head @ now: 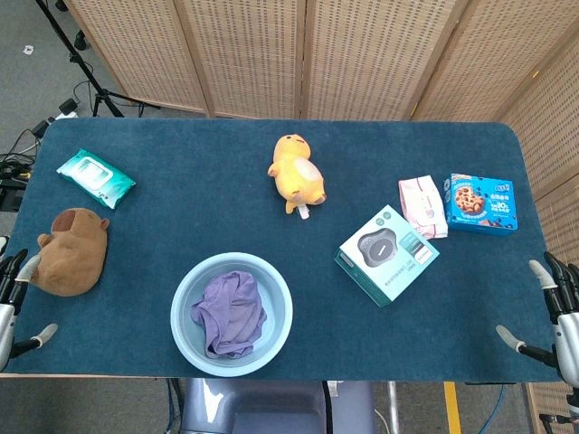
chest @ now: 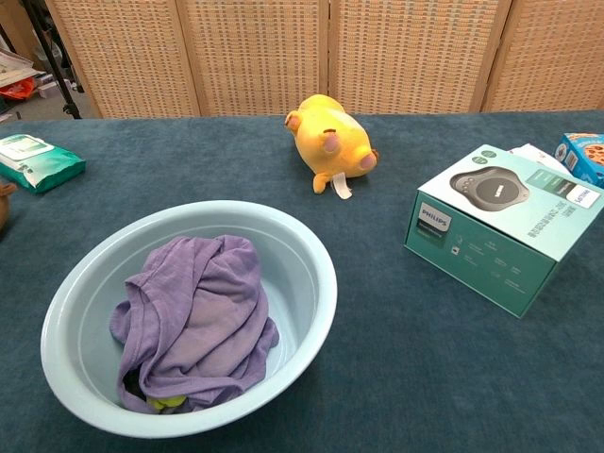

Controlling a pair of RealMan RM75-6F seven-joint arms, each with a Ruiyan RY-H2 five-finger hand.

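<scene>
- table (head: 163, 149), dark blue cloth top
- light blue basin (head: 273, 298) near front edge, purple cloth (head: 232, 312) bunched inside
- brown plush (head: 71, 252) at left, just beside left robot hand (head: 13, 303)
- left robot hand at left edge, fingers apart, holds nothing
- right robot hand (head: 554, 316) at right edge, fingers spread, holds nothing, blue cookie box (head: 387, 254) nearest

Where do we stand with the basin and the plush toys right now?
Done: a purple cloth lies bunched in the light blue basin. In hand: nothing; the left hand and right hand sit open at the table edges. Left: the brown plush beside the left hand and the yellow plush lie untouched.
</scene>
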